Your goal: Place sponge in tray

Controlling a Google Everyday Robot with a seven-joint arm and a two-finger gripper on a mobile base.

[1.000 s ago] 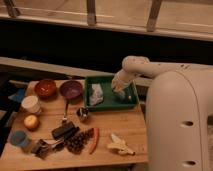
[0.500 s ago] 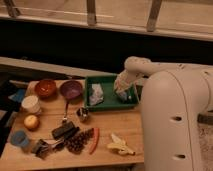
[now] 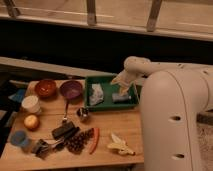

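Note:
A green tray sits at the back right of the wooden table. Inside it, a small greyish block that looks like the sponge lies at the right end. A crumpled whitish item lies at the left end. My gripper hangs over the tray's right part, just above the greyish block. The white arm reaches in from the right and hides the tray's far right corner.
Left of the tray stand a purple bowl, a red bowl and a white cup. In front lie a metal cup, a dark block, grapes, a red chili and a banana.
My gripper has stayed about where it was over the tray's right end. The objects on the table have not moved.

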